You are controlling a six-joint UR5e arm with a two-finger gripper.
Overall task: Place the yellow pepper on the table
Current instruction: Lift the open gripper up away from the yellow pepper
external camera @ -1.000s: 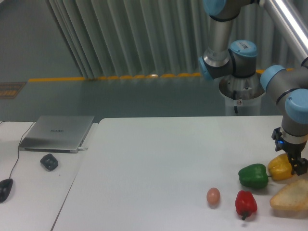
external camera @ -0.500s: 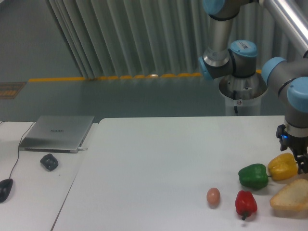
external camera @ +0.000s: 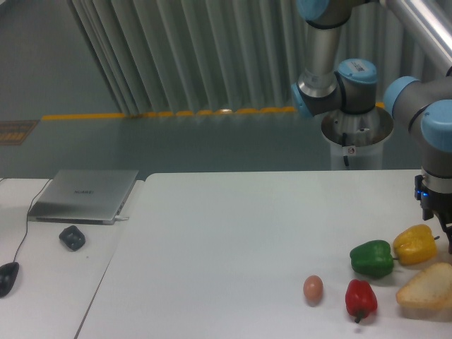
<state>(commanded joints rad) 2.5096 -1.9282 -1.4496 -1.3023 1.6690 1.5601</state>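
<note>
At the right edge of the frame, my gripper (external camera: 448, 227) has drawn up and to the right, away from the yellow pepper (external camera: 414, 244); a second ago its fingers were down around the pepper's right side, and now they are mostly cut off by the frame edge, so I cannot tell whether they are spread or closed. What I can see is that nothing holds the pepper: it rests on the white surface (external camera: 233, 240) at the lower right, just beside the green pepper (external camera: 371, 258) on its left and just above the slice of bread (external camera: 426, 287). It looks to have shifted very slightly as the fingers let go, but it lies on its side, settled. Further left along the front lie the red pepper (external camera: 360, 299) and a brown egg (external camera: 313, 287), both untouched. On the smaller desk at the left, the closed laptop (external camera: 83, 195) has not moved. I judge the placement done: the pepper is down and free, and all that is left for me is to lift the arm clear without brushing it or its neighbours.
</note>
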